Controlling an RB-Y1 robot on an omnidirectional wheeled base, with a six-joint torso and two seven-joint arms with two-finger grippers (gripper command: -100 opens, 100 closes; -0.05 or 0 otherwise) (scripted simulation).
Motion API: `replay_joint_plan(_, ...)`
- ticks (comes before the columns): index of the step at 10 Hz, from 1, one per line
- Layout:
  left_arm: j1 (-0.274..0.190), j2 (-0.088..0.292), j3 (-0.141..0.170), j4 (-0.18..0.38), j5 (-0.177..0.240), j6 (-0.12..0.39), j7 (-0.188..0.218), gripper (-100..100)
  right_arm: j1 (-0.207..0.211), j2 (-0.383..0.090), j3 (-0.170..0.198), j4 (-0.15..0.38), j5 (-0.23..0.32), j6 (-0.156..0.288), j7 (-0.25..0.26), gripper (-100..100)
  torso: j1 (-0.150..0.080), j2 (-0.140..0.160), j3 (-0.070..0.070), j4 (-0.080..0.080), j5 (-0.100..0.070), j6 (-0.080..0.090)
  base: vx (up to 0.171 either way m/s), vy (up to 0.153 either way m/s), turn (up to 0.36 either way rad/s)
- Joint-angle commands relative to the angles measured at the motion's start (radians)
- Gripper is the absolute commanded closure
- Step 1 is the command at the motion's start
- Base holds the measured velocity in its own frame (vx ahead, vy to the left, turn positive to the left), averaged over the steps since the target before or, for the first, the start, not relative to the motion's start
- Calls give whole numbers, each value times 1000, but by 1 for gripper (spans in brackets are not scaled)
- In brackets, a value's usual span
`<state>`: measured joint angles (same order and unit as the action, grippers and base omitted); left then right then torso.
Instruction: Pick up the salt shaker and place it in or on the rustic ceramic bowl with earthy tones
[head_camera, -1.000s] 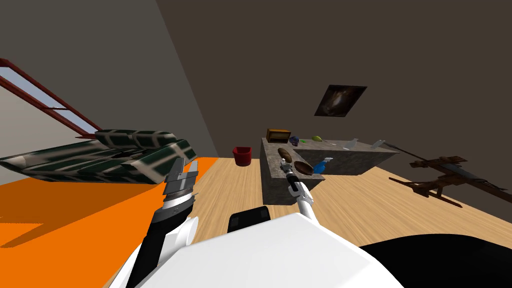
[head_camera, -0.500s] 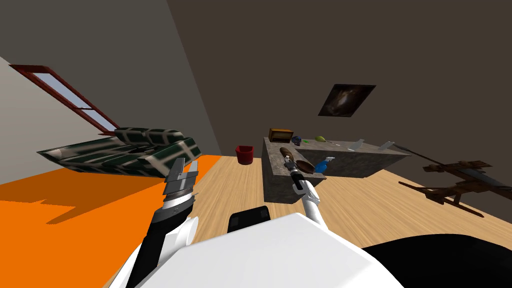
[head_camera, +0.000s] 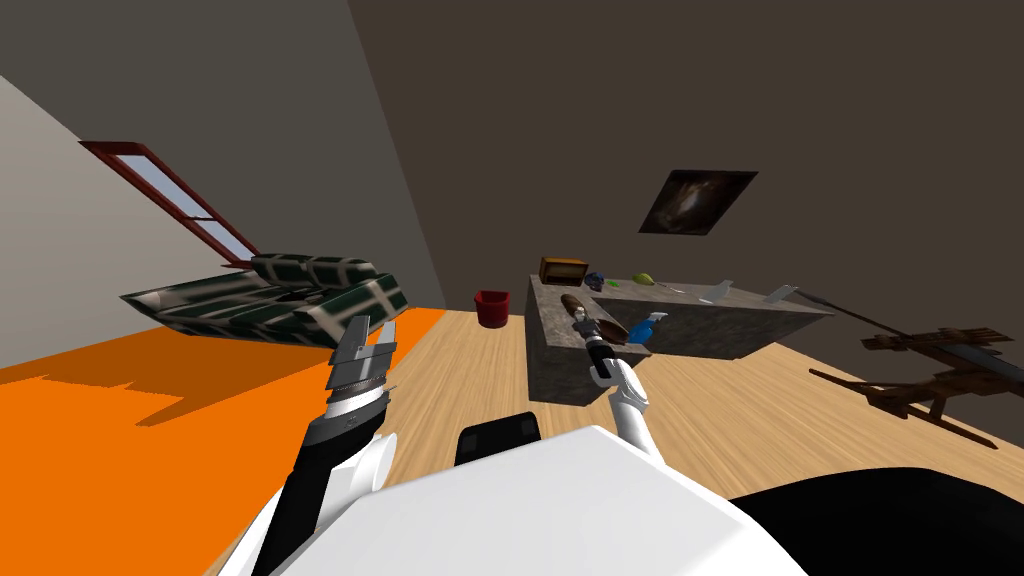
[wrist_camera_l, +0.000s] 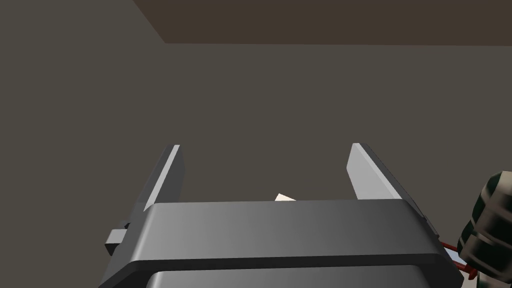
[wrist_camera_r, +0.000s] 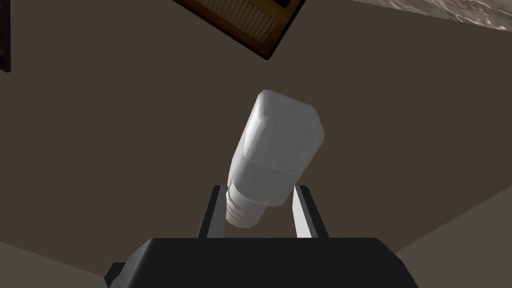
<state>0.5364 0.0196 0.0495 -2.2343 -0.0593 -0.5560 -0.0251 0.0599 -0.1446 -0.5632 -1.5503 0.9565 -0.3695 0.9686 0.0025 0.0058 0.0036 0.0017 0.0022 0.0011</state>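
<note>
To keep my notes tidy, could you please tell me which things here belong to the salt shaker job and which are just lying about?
Part of the job:
- salt shaker, white, gripped in the right claw
- brown bowl on the stone counter

Just lying about:
- blue spray bottle
- red bucket
- wooden box
- sofa
- left claw, open and idle

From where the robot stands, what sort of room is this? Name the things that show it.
Probably a living room: a green-and-cream checked sofa, a red-framed window behind it, a dark framed picture on the wall.
</note>
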Motion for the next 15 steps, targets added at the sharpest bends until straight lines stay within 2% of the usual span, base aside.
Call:
replay_joint_plan(1,0,0,0,0,0,0,0,0,4,-5,-2,-35,9,20,-14,100,0,0,0,0,0,0,-68,1,53)
replay_joint_plan(3,0,0,0,0,0,0,0,0,15,-2,-12,-98,31,45,-31,100,-1,2,1,1,0,0,-101,2,63)
replay_joint_plan(4,0,0,0,0,0,0,0,0,14,0,-14,-113,55,58,-40,100,0,4,2,1,0,1,-119,-31,26)
replay_joint_plan(8,0,0,0,0,0,0,0,0,-15,-40,11,-30,99,59,-46,100,-14,0,-1,-1,-3,2,-56,-136,-39)
replay_joint_plan(14,0,0,0,0,0,0,0,0,-52,-110,48,98,137,49,-42,100,-12,-7,-5,-3,-4,-1,4,-113,-38)
replay_joint_plan(15,0,0,0,0,0,0,0,0,-62,-127,60,137,148,45,-40,100,-12,-7,-5,-3,-3,-1,14,-158,-70)
